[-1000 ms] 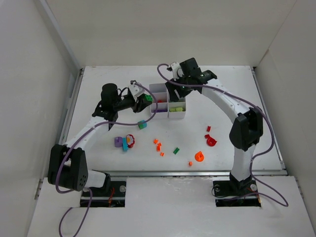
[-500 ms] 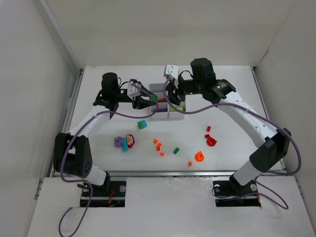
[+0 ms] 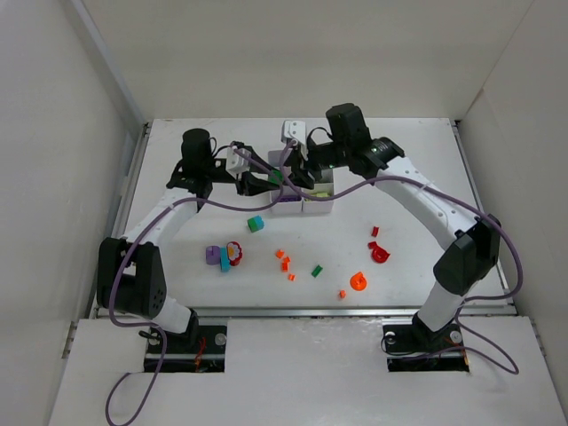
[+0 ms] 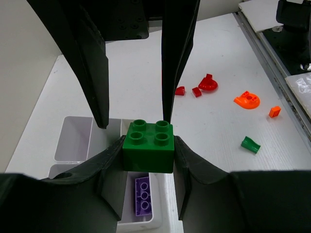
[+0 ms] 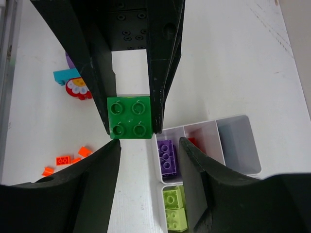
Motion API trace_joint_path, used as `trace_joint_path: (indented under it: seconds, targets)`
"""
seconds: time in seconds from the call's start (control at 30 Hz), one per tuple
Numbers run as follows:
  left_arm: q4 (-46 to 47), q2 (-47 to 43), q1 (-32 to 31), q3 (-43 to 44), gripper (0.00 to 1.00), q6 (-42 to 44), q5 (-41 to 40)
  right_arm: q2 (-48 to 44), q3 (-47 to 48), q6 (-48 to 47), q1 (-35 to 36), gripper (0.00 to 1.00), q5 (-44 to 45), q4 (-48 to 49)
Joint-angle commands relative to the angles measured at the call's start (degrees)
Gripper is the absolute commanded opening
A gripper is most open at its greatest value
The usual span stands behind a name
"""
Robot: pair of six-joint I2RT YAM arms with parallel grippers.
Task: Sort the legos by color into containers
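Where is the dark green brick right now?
The dark green brick is clamped in the left tool at the table's far middle in the top view, by the white tray's left edge near the purple brick, the right tool beside it.

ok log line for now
left pincer: shut on dark green brick | right pincer: open by it | tray: brick not in it yet

White arms (image 3: pixel 158 229), black joints, purple cables (image 3: pixel 217 207), black tool fingers (image 5: pixel 92 63)

Bright even light, blurred claw edges
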Motion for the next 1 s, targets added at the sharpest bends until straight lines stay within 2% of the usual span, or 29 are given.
trace_joint_path:
  seconds: [0.0, 0.17, 0.3, 0.43, 0.5, 0.6, 0.77, 0.97]
  targets:
    - [1.25, 0.11, -0.06, 2.42, 0.00, -0.24, 2.88, -0.08, 3.49, -1.39, 1.18, 0.57, -3.55, 1.21]
    - [2.31, 0.11, -0.06, 2.42, 0.00, -1.29, 1.04, -0.08, 3.49, -1.39, 1.71, 0.56, -3.55, 1.21]
    - [6.08, 0.63, -0.06, 2.42, 0.00, -3.23, -2.91, 0.53, 4.02, -1.39, 1.71, 0.59, -4.60, 0.68]
    - [6.09, 0.64, -0.58, 2.42, 0.00, -4.54, -2.22, 0.53, 4.55, -0.16, 2.24, 0.59, -3.55, 0.68]
    - [6.09, 0.64, -0.58, 2.42, 0.00, -5.07, -1.60, 0.53, 4.55, -0.16, 2.76, 0.53, -3.55, 1.20]
    - [6.09, 0.12, -0.58, 1.90, 0.00, -5.08, -0.99, 0.53, 4.03, 0.46, 2.76, 0.52, -2.32, 1.21]
    - [6.09, -0.50, -0.58, 1.37, 0.00, -5.08, 0.06, 0.53, 2.97, 0.99, 2.76, 0.60, 1.37, 0.60]
    - [6.09, -0.50, -0.58, 0.84, 0.00, -5.08, 1.21, 0.53, 2.97, 0.99, 2.76, 0.64, 4.01, -0.02]
